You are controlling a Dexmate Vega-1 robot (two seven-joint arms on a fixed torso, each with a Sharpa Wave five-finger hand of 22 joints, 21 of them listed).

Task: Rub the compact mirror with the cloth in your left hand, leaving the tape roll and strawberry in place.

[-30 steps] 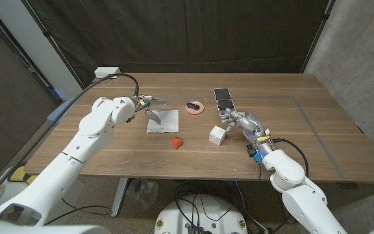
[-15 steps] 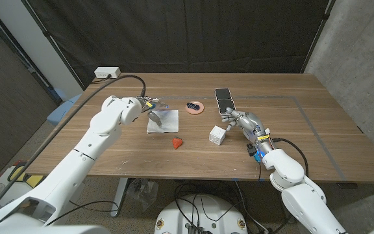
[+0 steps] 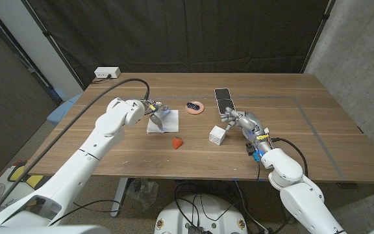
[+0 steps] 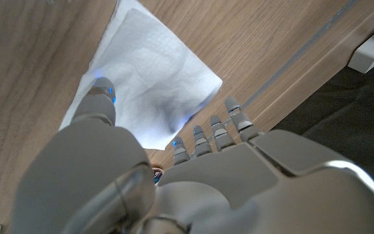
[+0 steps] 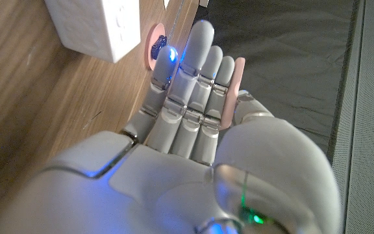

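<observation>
The white cloth [image 3: 163, 121] lies spread on the table left of centre, and also fills the left wrist view as the cloth [image 4: 149, 78]. My left hand [image 3: 153, 108] hovers over its far left corner, thumb and fingers [image 4: 214, 133] apart, holding nothing. The compact mirror [image 3: 223, 100], a dark rectangle with a pale rim, is held up in my right hand. The pink tape roll [image 3: 195, 107] sits left of it, and the red strawberry [image 3: 176, 142] lies in front of the cloth. My right hand [image 3: 240, 121] stands with straight fingers [image 5: 188, 71], holding the mirror.
A white cube [image 3: 217, 135] stands just left of my right hand, seen close as the cube [image 5: 96, 26] in the right wrist view. A white power strip [image 3: 107, 72] sits at the table's far left corner. A dark curtain hangs behind the table.
My left arm has lowered the hand a little over the cloth's far corner. The cloth, mirror, tape roll, strawberry and right hand have not moved.
</observation>
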